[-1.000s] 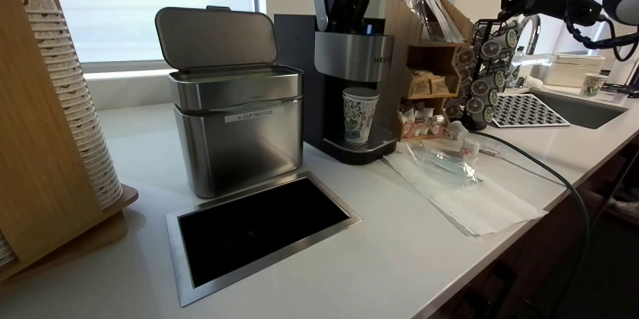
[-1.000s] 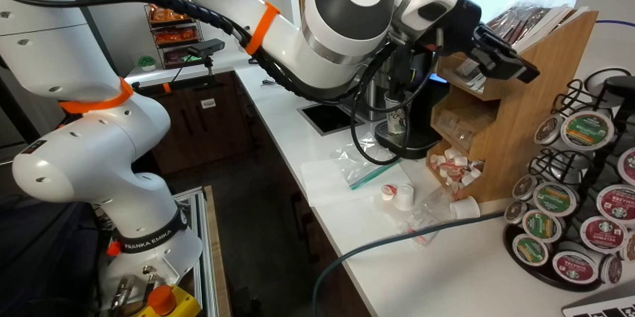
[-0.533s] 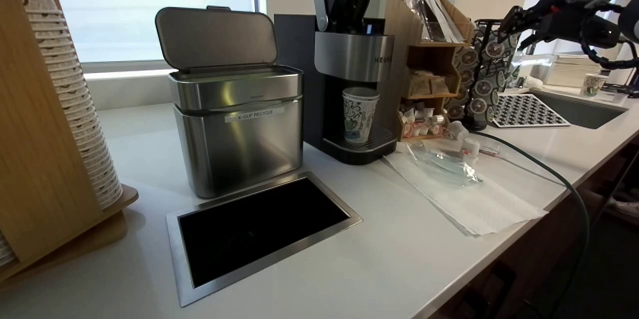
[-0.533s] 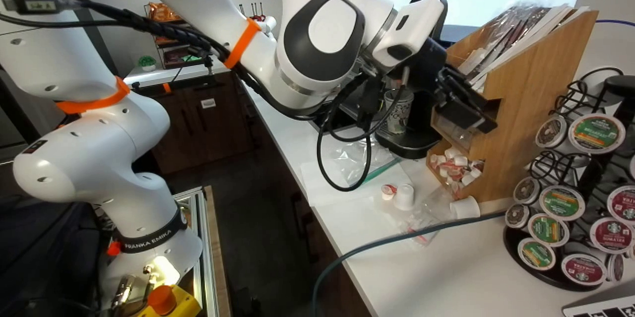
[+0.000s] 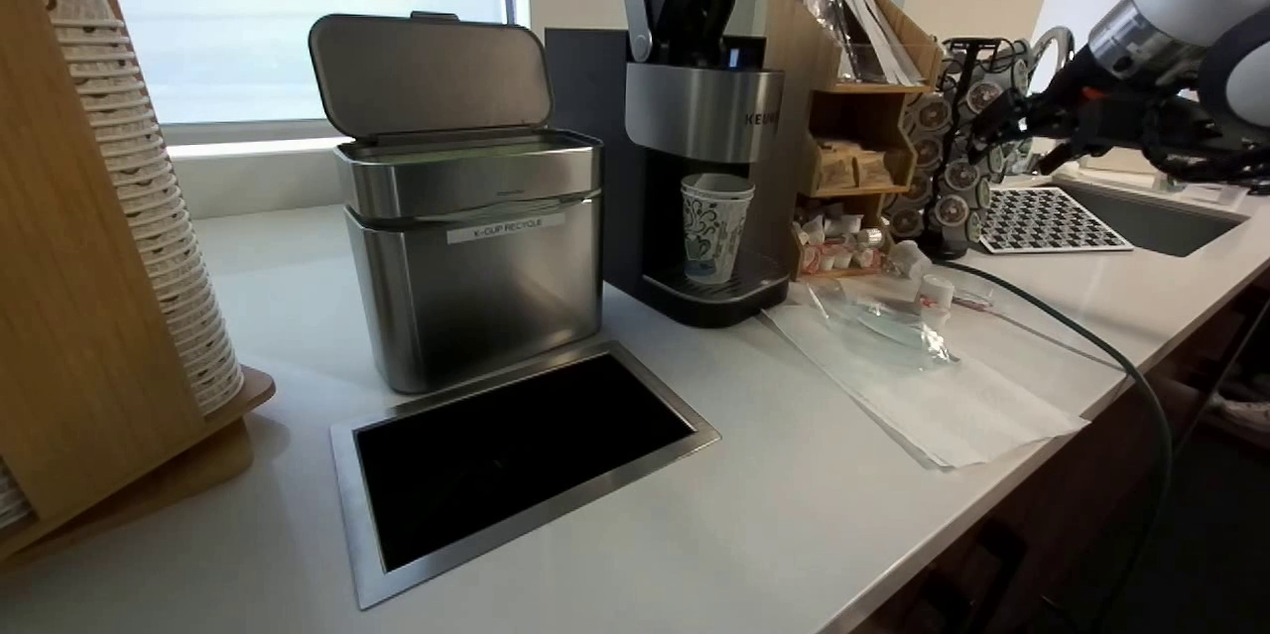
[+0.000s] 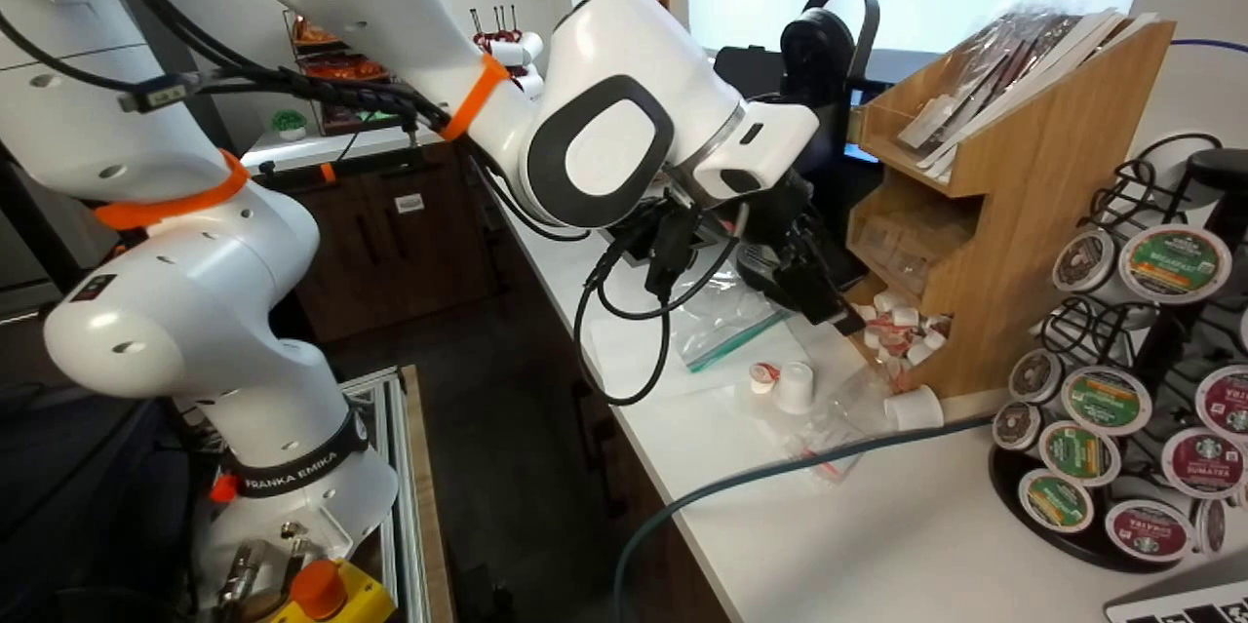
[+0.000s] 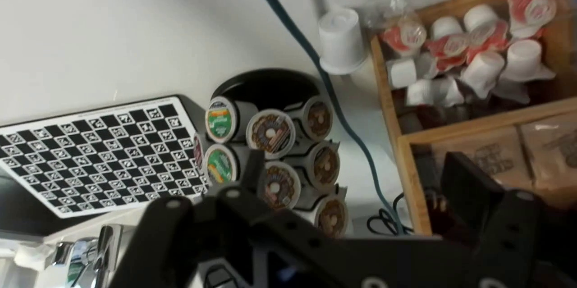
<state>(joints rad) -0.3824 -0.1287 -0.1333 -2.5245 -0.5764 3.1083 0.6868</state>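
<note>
My black gripper stands wide open in the wrist view, nothing between its fingers. In both exterior views the gripper hangs above the counter, near the wooden organizer. Past the left finger, in the wrist view, is a rack of coffee pods with brown and green lids. The right finger overlaps the organizer's wooden edge and its packets. A small white cup lies on the counter beside a teal hose. Creamer cups fill one compartment.
A coffee maker holds a paper cup. Left of it are an open-lidded steel bin and a framed counter opening. A plastic bag, a white cup and a creamer lie near the counter's front.
The arm has lowered, bringing the gripper down and away from the organizer's top. The jaws have spread from nearly closed to wide. The pod rack has turned slightly.
</note>
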